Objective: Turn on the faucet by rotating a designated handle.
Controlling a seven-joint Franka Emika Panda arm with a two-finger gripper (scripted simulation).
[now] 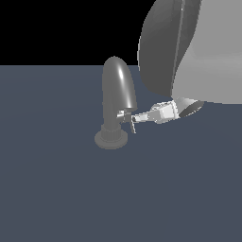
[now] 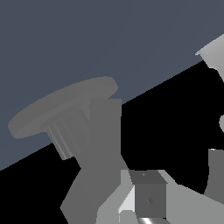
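The faucet (image 1: 116, 94) is a dark grey arched tube on a ribbed collar and a round flat base (image 1: 111, 140), standing on the floor in the middle of the exterior view. The small silvery handle (image 1: 124, 114) sticks out of its lower body toward the exterior view's right. My gripper (image 1: 132, 118) reaches in level from the right. Its fingers look pressed together into one narrow bar, and their tips touch the handle. In the wrist view the faucet's base (image 2: 61, 109) and body (image 2: 98, 170) show close up at the left and middle, with my fingers (image 2: 148, 199) at the edge.
The pale grey robot arm (image 1: 189, 52) looms large at the exterior view's upper right, behind and above the faucet. The dark blue-grey floor (image 1: 118, 198) spreads all around the faucet. Nothing else stands on it.
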